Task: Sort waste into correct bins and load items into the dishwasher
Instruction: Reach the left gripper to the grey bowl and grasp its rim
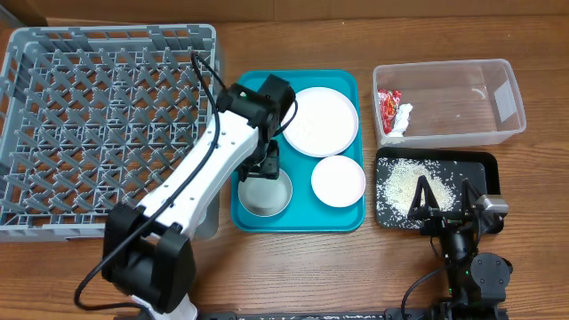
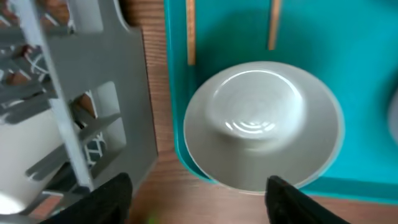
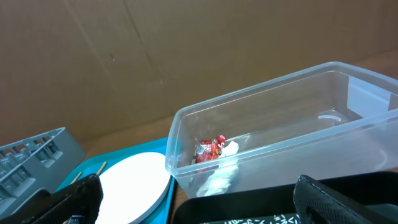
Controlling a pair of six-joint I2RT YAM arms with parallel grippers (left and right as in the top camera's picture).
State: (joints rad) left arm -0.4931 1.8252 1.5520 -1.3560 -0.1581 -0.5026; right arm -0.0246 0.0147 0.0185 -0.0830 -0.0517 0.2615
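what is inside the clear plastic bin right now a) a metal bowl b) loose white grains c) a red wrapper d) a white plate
c: a red wrapper lies at the left end of the clear bin, while the grains sit on the black tray.

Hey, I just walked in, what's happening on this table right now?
Two robot arms are clearing a table. The left claw is open over a bowl on the teal tray, fingers either side, not yet closed. The grey dish rack stands beside the tray. A large white plate and a small white plate also sit on it. The right claw hangs open by the black tray of rice, holding nothing. A red wrapper lies in the clear bin.
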